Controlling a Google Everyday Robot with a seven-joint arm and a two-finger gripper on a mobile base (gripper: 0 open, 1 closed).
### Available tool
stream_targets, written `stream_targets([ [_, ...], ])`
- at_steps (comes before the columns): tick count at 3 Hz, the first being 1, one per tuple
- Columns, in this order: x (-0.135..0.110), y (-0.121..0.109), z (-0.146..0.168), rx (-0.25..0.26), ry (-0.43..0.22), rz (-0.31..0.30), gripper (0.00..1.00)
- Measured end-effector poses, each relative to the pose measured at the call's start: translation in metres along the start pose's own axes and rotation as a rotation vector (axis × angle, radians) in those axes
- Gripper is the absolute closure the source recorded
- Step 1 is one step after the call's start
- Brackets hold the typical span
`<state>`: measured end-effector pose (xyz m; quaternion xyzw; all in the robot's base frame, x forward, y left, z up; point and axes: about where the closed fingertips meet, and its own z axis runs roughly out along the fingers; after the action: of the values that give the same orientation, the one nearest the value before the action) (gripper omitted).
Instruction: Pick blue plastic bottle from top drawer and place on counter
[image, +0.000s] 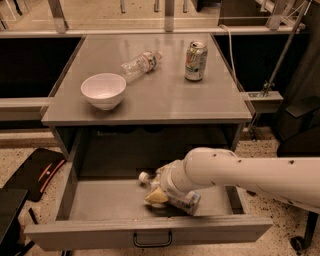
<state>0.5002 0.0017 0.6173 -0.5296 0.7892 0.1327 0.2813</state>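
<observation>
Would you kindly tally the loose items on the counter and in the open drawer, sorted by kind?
Bottles: 2, the clear bottle on the counter and the blue plastic bottle in the top drawer
Bowls: 1, the white bowl on the counter
Cans: 1, the can on the counter
Total: 4
The gripper is down in the drawer at the blue plastic bottle.

A: The counter (165, 102) looks like grey metal, smooth with a soft gloss. The top drawer (100, 200) is the same grey, duller inside, with a black bar handle (152, 241).
B: And the gripper (159, 193), down in the drawer at the blue plastic bottle (184, 201)?
A: Its arm (250, 177) has a smooth white satin shell. The bottle's wrap is shiny film.
B: Up top are a glossy white bowl (103, 90), a clear plastic crinkled bottle (141, 64) and a shiny metal can (196, 61).
</observation>
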Motion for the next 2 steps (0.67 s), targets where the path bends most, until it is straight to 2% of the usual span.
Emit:
stream_targets([
  [1,0.0,0.0,0.0,0.0,0.0,0.0,0.65],
  [2,-0.021,0.004,-0.01,0.027,0.019,-0.055,0.88],
])
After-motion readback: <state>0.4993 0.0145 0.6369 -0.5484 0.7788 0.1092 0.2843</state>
